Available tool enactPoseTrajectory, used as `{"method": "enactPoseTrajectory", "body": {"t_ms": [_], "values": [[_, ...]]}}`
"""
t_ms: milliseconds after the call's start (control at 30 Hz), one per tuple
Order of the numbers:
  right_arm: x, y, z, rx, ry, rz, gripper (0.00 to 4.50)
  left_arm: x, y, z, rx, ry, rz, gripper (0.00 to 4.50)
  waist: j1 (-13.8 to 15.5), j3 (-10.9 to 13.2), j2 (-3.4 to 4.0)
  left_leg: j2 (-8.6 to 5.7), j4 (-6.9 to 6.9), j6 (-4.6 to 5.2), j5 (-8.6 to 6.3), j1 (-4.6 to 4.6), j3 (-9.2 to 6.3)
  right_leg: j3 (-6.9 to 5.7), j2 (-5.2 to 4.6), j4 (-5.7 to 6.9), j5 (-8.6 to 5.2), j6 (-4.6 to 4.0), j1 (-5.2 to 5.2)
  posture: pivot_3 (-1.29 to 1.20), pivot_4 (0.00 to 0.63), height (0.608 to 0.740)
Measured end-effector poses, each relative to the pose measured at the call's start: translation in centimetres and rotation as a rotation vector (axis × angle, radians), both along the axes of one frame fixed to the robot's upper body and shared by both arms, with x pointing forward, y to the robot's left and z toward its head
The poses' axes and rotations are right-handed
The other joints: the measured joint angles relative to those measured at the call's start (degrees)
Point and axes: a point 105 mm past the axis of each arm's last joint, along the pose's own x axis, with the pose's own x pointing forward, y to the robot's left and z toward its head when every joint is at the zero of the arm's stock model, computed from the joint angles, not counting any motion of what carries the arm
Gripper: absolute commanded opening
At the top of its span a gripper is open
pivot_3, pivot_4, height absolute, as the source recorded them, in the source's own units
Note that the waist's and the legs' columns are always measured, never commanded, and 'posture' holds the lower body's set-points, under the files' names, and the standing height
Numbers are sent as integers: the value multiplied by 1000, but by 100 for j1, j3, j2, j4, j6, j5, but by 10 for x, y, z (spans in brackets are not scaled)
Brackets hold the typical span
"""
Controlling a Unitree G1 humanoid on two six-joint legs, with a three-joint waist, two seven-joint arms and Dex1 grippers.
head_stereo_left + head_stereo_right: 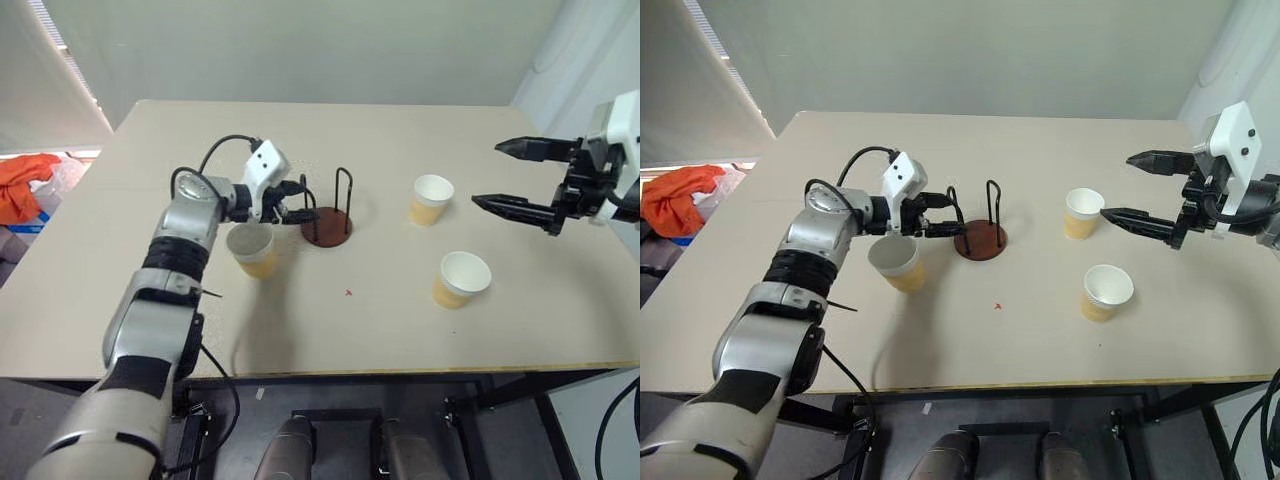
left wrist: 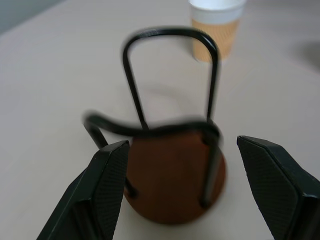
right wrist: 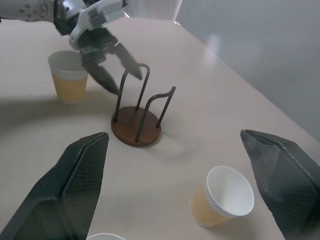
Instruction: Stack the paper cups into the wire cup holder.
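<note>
We see nothing stacked: the holder (image 1: 327,224) stands empty, all three cups (image 1: 431,199) around it. Left gripper (image 1: 297,201), apparently empty, gapes beside it; right gripper (image 1: 500,176) spreads wide.

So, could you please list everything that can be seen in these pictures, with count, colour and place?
paper cups: three, pale orange walls with white rims, upright on the table; one beside the left arm, two to the right of the holder, one farther and one nearer
wire cup holder: one, reddish-brown disc base with black wire loops, near the table's middle, no cup in it
table: one, beige
cloth: one, orange, beyond the table's left edge
left gripper: black fingers open, at the holder's wires
right gripper: black fingers open, above the table's right side
</note>
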Motion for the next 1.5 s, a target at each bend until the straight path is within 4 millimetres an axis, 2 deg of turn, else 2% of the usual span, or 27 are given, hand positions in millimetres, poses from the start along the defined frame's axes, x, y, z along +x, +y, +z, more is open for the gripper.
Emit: {"method": "enactPoseTrajectory", "body": {"t_ms": [300, 467, 633, 700, 767, 900, 1000, 1067, 1167, 1300, 1500], "values": [[-4, -5, 5, -10, -24, -35, 4500, -2, -11, 1, -33, 0, -53, 104, 19, 0, 0, -1, 27, 17, -6, -29, 14, 7, 0, -50, 20, 36, 2, 0, 150, 740], [-4, -6, 5, -10, -27, -36, 4500, -3, -14, 4, -66, 9, -70, 43, 19, 0, 0, -1, 63, 30, -14, -41, 18, 11, 1, -52, 24, 45, 3, 0, 150, 740], [-5, -3, 5, -17, -26, -8, 4500, -14, -35, 20, -103, -4, -161, 43, 53, 0, 0, -6, 90, 43, -20, -57, 21, 15, -1, -60, 35, 63, 4, 0, 150, 740], [-10, 1, -1, -34, 3, 29, 4500, -24, -42, 24, -117, -7, -199, 43, 52, 0, 1, -7, 90, 43, -20, -56, 29, 19, 0, -61, 36, 64, 5, 0, 150, 740], [-15, 4, -14, -69, 56, 67, 4500, -33, -46, 19, -128, 16, -221, 43, 51, 0, 1, -6, 89, 33, -14, -54, 32, 18, 1, -62, 36, 65, 8, 0, 150, 740], [-28, 10, -40, -104, 166, 133, 4500, -62, -53, -3, -115, 75, -247, 43, 50, 0, 1, -6, 93, 10, -1, -54, 46, 19, 4, -61, 33, 67, 7, 0, 150, 740], [-31, 11, -44, -108, 183, 140, 4500, -88, -56, -19, -91, 101, -287, 43, 46, -1, 1, -6, 97, 11, -1, -49, 55, 23, 4, -60, 32, 68, 9, 0, 150, 740], [-31, 11, -46, -107, 190, 135, 4500, -100, -59, -20, -93, 107, -293, 43, 46, 0, 0, -5, 98, 34, -14, -46, 53, 29, 4, -61, 23, 48, 11, 0, 150, 740], [-33, 15, -54, -119, 217, 146, 4500, -110, -58, -13, -80, 78, -278, 43, 61, -1, 1, -6, 91, 48, -16, -18, 46, 36, 2, -59, 19, 16, 38, 0, 150, 740], [-33, 17, -67, -133, 266, 157, 4500, -118, -50, -20, -53, 87, -234, 43, 33, 0, 1, -10, 83, 45, -14, 40, 45, 51, 5, -58, 20, 7, 88, 0, 150, 740], [-27, 16, -71, -158, 268, 166, 4500, -125, -47, -22, -75, 131, -202, 43, 18, 0, 1, -12, 81, 36, -12, 59, 43, 66, 7, -63, 15, 12, 104, 0, 150, 740]]}}
